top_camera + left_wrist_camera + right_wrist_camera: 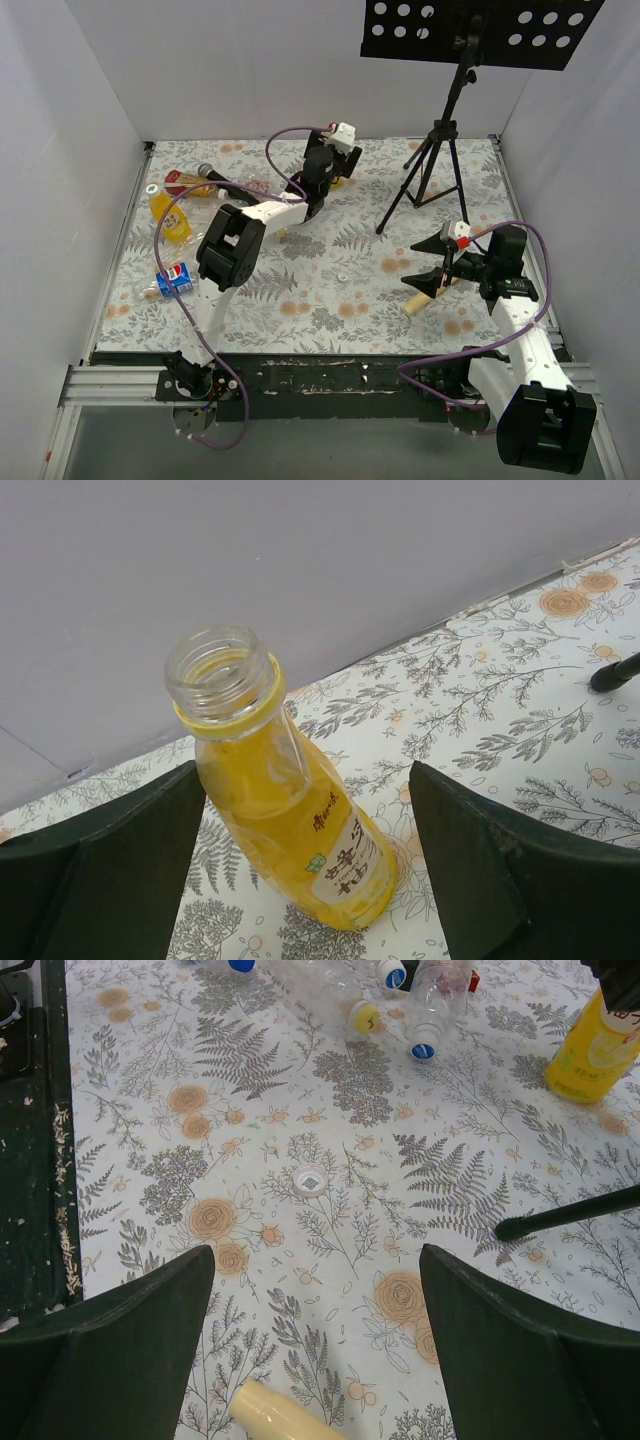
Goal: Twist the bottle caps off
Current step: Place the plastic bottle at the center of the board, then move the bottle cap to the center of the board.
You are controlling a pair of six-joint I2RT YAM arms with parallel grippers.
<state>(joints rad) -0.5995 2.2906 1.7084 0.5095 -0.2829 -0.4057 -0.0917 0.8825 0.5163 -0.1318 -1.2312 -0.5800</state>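
An orange-yellow bottle [300, 820] stands slightly tilted near the back wall, its neck [220, 675] open with only a yellow ring left below the thread. My left gripper [305, 780] is open, its fingers [120, 870] on either side of the bottle and clear of it. From above, this gripper [332, 172] is at the back middle. A loose white cap [311, 1181] lies inside-up on the mat ahead of my open, empty right gripper [315, 1260]. Capped clear bottles [430, 1000] lie beyond it. Other bottles [172, 222] lie at the left.
A tan cone-shaped stick [280, 1415] lies under the right gripper [422, 262]. A music stand's tripod [430, 170] stands at the back right, one leg [570, 1215] near the right fingers. A black microphone [210, 172] lies at the back left. White walls enclose the table.
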